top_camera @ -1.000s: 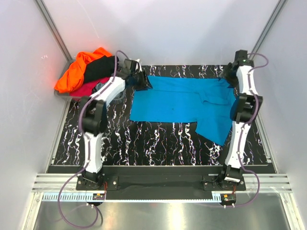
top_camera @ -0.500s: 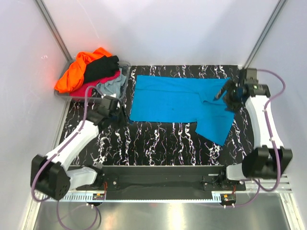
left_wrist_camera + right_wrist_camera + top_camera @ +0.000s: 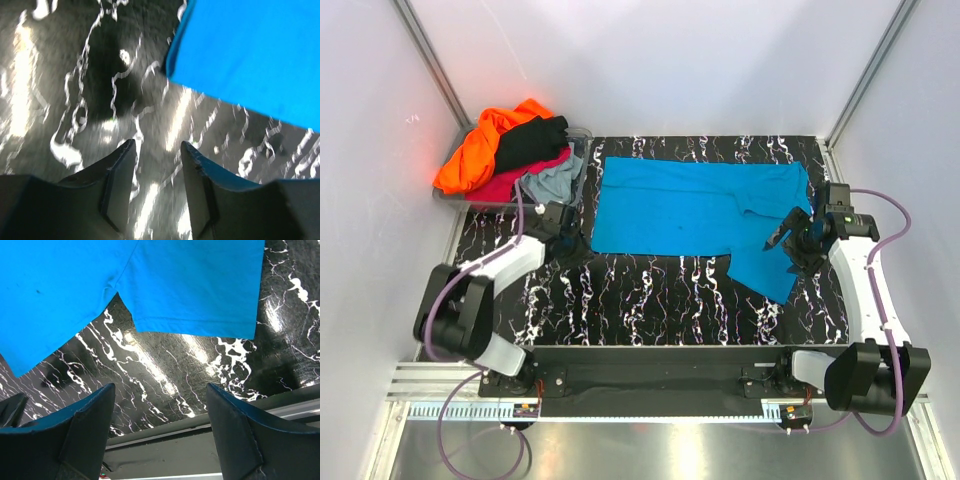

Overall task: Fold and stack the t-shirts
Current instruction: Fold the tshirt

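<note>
Bin [image 3: 582, 133] with orange, black, crimson, grey t-shirts [image 3: 472, 160]; left claw [image 3: 157, 144], right claw [image 3: 160, 386] both released, empty.

Left hand [image 3: 567, 243] held low, jaws partly apart — right hand [image 3: 788, 243] raised, jaws wide

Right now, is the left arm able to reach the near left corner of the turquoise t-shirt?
Probably yes. The left arm's fingers hang just short of the turquoise t-shirt, apart and empty, and only bare table lies between them and that corner.
</note>
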Robot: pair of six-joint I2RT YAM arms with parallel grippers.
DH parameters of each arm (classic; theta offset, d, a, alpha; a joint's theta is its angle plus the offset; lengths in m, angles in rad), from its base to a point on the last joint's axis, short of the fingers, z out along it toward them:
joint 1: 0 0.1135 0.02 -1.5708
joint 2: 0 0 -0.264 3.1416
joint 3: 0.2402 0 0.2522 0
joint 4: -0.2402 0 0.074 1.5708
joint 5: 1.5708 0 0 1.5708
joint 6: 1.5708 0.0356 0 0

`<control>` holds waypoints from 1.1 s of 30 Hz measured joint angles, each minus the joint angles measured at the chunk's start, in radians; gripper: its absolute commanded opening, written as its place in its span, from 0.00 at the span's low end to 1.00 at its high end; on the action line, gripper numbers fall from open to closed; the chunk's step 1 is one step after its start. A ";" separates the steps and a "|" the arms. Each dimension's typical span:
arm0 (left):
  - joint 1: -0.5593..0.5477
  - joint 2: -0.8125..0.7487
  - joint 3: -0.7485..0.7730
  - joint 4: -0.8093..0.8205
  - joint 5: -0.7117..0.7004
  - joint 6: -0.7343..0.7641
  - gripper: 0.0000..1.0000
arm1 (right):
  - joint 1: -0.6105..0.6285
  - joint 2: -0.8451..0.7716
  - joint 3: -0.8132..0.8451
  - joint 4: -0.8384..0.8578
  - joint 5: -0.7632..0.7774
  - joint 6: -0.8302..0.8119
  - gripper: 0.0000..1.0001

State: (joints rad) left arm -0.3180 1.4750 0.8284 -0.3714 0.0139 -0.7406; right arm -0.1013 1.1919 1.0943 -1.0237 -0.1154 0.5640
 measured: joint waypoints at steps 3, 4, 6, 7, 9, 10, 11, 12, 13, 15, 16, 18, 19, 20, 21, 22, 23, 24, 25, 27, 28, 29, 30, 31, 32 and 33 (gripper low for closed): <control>0.005 0.095 0.004 0.060 0.001 -0.019 0.50 | -0.013 -0.012 0.002 -0.011 0.016 0.013 0.80; 0.006 0.119 0.008 0.070 0.004 -0.029 0.50 | -0.020 -0.016 0.002 -0.018 0.020 0.016 0.80; 0.014 0.130 0.027 0.109 0.005 -0.038 0.49 | -0.040 -0.018 0.003 -0.022 0.022 0.021 0.80; 0.017 0.139 0.034 0.127 0.005 -0.041 0.49 | -0.050 -0.018 0.003 -0.022 0.021 0.025 0.80; 0.024 0.164 0.046 0.149 0.005 -0.044 0.47 | -0.068 -0.018 0.001 -0.022 0.021 0.032 0.80; 0.028 0.179 0.050 0.157 0.005 -0.045 0.46 | -0.079 -0.018 -0.004 -0.021 0.021 0.036 0.79; 0.032 0.188 0.056 0.162 0.009 -0.047 0.45 | -0.089 -0.019 -0.014 -0.019 0.022 0.038 0.79; 0.036 0.194 0.064 0.169 0.008 -0.047 0.42 | -0.103 -0.019 -0.030 -0.019 0.021 0.040 0.78; 0.040 0.202 0.068 0.176 0.009 -0.048 0.41 | -0.121 -0.020 -0.051 -0.019 0.020 0.041 0.77; 0.048 0.208 0.069 0.181 0.016 -0.052 0.38 | -0.164 -0.020 -0.092 -0.020 0.020 0.044 0.75; 0.050 0.208 0.069 0.182 0.017 -0.053 0.36 | -0.190 -0.019 -0.115 -0.020 0.020 0.046 0.75; 0.053 0.211 0.068 0.183 0.019 -0.053 0.31 | -0.230 -0.015 -0.154 -0.016 0.021 0.051 0.75; 0.055 0.212 0.068 0.185 0.023 -0.053 0.26 | -0.245 -0.010 -0.172 -0.010 0.020 0.055 0.74; 0.056 0.217 0.068 0.189 0.028 -0.054 0.22 | -0.252 -0.003 -0.188 0.002 0.019 0.058 0.74; 0.059 0.222 0.068 0.194 0.032 -0.052 0.16 | -0.254 0.007 -0.200 0.014 0.019 0.060 0.75; 0.060 0.228 0.069 0.203 0.041 -0.053 0.05 | -0.255 0.020 -0.208 0.026 0.020 0.061 0.75; 0.063 0.234 0.069 0.211 0.048 -0.051 0.00 | -0.255 0.035 -0.214 0.043 0.020 0.060 0.76; 0.066 0.239 0.071 0.219 0.061 -0.044 0.00 | -0.255 0.054 -0.214 0.061 0.021 0.058 0.77; 0.066 0.243 0.077 0.220 0.067 -0.037 0.00 | -0.255 0.078 -0.214 0.086 0.025 0.051 0.77; 0.067 0.252 0.087 0.223 0.078 -0.024 0.00 | -0.258 0.136 -0.214 0.137 0.028 0.029 0.76; 0.067 0.253 0.088 0.224 0.080 -0.015 0.00 | -0.259 0.173 -0.212 0.160 0.029 0.017 0.75; 0.067 0.253 0.088 0.224 0.082 -0.008 0.00 | -0.260 0.212 -0.206 0.175 0.031 0.008 0.73; 0.067 0.253 0.088 0.224 0.084 -0.001 0.00 | -0.261 0.246 -0.202 0.194 0.035 0.000 0.69; 0.067 0.253 0.088 0.224 0.086 0.004 0.00 | -0.261 0.272 -0.202 0.216 0.038 -0.008 0.66; 0.067 0.253 0.088 0.224 0.088 0.007 0.00 | -0.261 0.287 -0.202 0.229 0.040 -0.011 0.64; 0.067 0.253 0.088 0.224 0.089 0.009 0.00 | -0.261 0.299 -0.202 0.242 0.045 -0.015 0.59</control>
State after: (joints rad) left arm -0.2512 1.7279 0.9165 -0.1474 0.1032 -0.7315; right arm -0.3622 1.4914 0.8925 -0.7815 -0.0704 0.5488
